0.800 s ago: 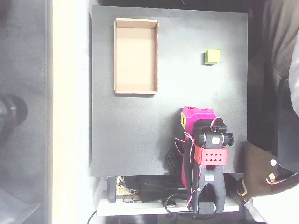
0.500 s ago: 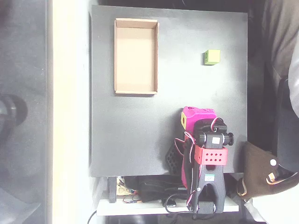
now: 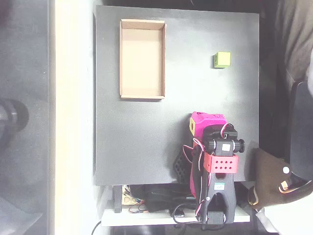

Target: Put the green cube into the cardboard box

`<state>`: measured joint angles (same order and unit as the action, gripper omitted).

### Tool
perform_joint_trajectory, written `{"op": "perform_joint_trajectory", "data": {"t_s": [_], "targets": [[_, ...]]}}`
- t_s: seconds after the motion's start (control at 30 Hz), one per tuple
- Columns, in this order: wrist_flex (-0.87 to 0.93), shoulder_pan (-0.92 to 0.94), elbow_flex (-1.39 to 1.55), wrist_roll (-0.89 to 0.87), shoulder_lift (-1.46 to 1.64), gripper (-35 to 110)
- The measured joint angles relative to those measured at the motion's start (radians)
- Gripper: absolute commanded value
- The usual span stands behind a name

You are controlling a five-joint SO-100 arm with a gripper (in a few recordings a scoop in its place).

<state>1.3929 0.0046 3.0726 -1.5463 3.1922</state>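
Observation:
The green cube sits alone on the black table at the upper right in the overhead view. The cardboard box lies at the upper left, its tan floor bare. My gripper is low and points nearly straight down near the table's lower right, well below the cube and far from the box. Its fingers are hidden from view, so their state does not show. Nothing is held that I can see.
The black table ends at a pale strip on the left. Cables and a power strip lie below the table's lower edge beside the arm's base. A brown bag sits at the lower right.

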Motion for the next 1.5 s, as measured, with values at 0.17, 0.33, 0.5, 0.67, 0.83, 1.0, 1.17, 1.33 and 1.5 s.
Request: {"op": "perform_joint_trajectory", "data": {"t_s": [0.17,0.33,0.5,0.67,0.83,1.0,1.17,1.33,1.5], "targets": [[0.000,0.000,0.000,0.000,0.000,0],[0.000,0.000,0.000,0.000,0.000,0],[0.000,0.000,0.000,0.000,0.000,0],[0.000,0.000,-0.002,0.000,0.000,0],[0.018,0.000,-0.049,0.006,-0.005,0],[0.018,0.000,-0.213,0.008,-0.008,0],[0.020,0.000,-0.408,0.008,-0.069,0],[0.028,0.000,-0.595,0.008,-0.239,0],[0.034,0.000,-0.827,0.009,-0.422,0]]}}
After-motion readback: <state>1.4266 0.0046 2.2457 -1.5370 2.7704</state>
